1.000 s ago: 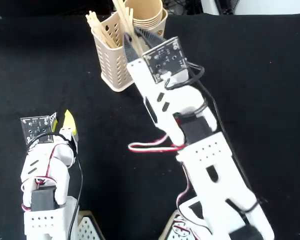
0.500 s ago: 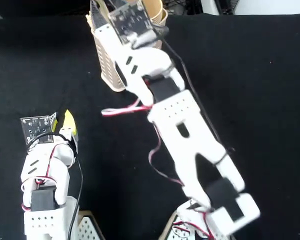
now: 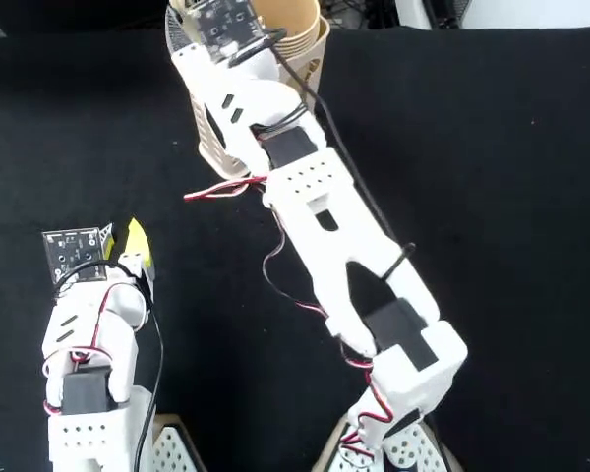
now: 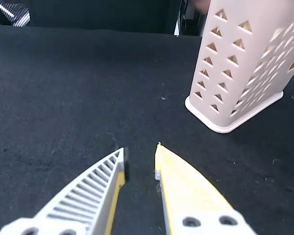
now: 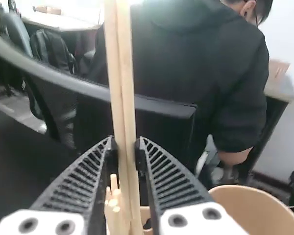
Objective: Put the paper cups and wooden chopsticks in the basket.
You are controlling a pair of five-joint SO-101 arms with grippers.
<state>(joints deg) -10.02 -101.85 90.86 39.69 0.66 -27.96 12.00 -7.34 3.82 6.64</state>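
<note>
Two pale, flat wooden chopsticks (image 5: 121, 88) are clamped upright between the ribbed fingers of the right gripper (image 5: 123, 143), above the perforated beige basket (image 4: 240, 63), where stacked paper cups (image 3: 293, 25) are nested. The left gripper (image 4: 139, 152) is held slightly parted over the black cloth (image 4: 63, 88).

High cam's fixed overhead, looking down on the black table (image 3: 492, 147), with the basket (image 3: 221, 162) at the far edge. Left wrist cam sits low, facing that same basket close up. Right wrist cam's raised over the paper cups (image 5: 255, 210), looking level at the room behind, wooden chopsticks (image 5: 121, 73) right at the lens.
</note>
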